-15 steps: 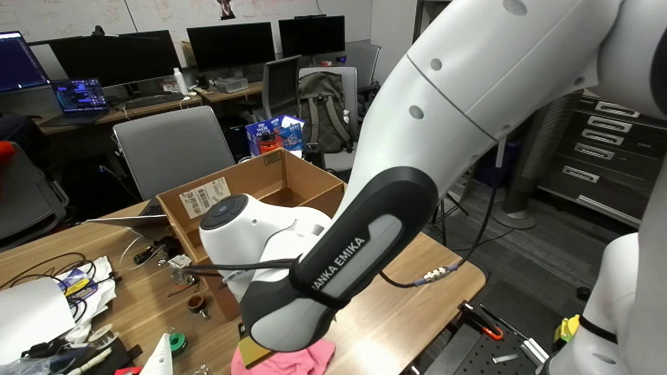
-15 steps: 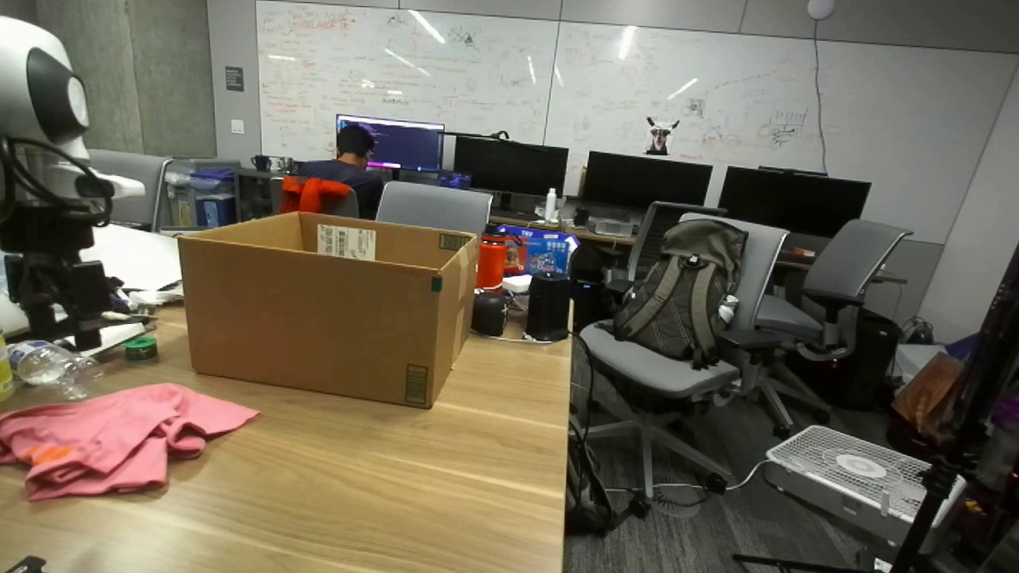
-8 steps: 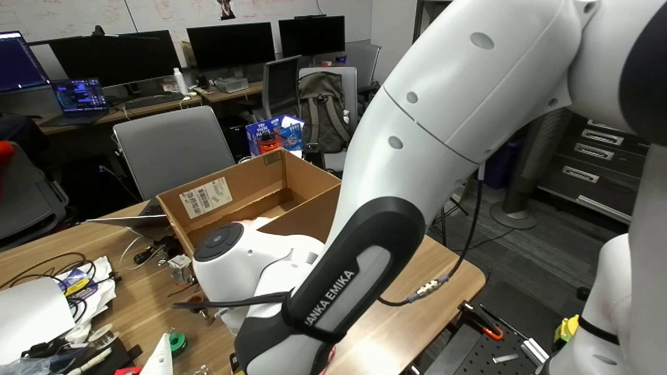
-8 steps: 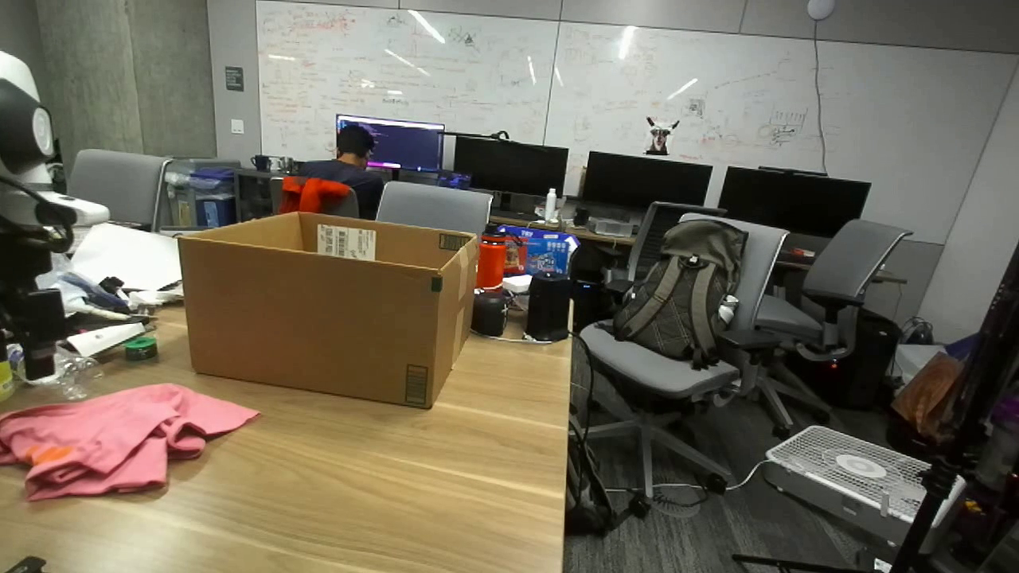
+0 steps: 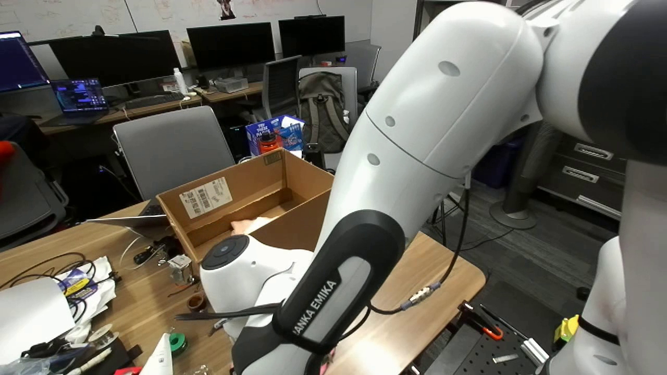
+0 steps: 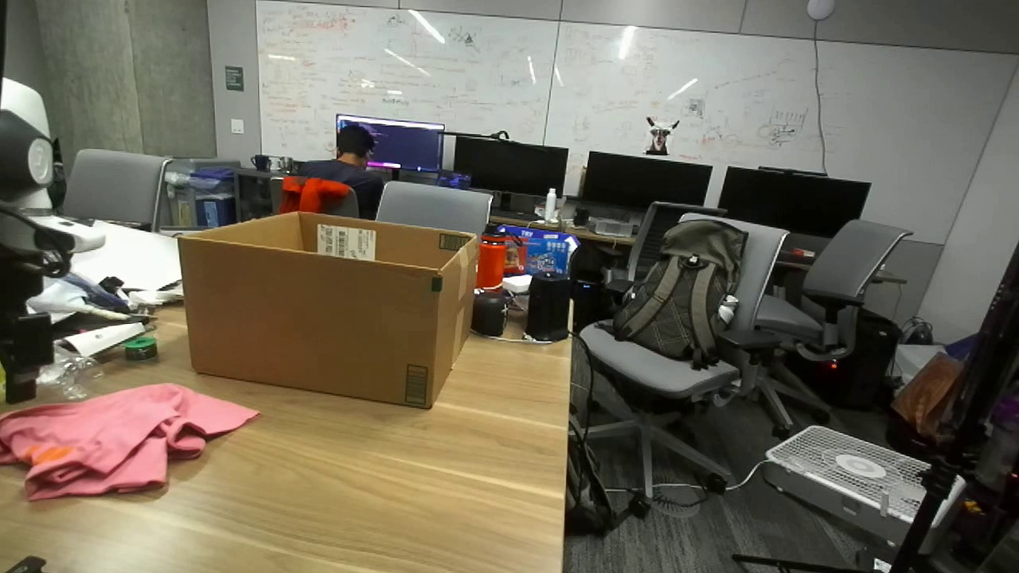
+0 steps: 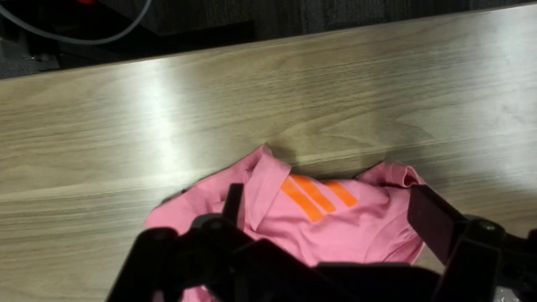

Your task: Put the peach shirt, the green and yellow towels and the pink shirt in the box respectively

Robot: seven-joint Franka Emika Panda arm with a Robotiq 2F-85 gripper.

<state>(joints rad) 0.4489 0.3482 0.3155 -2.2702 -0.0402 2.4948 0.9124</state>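
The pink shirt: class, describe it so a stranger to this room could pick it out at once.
In an exterior view, find the wooden table and the big cardboard box on it. Lower in that picture, reaching its left edge, lies the crumpled pink shirt. Unlike the paler peach cloth inside the box, it is bright pink with orange stripes.

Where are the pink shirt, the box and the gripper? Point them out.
Pink shirt (image 6: 119, 438): in an exterior view, on rumpled fabric near its middle.
Box (image 6: 314, 318): in an exterior view, on the outer wall facing the camera.
Gripper (image 7: 327, 195): in the wrist view, midway between its open fingertips.
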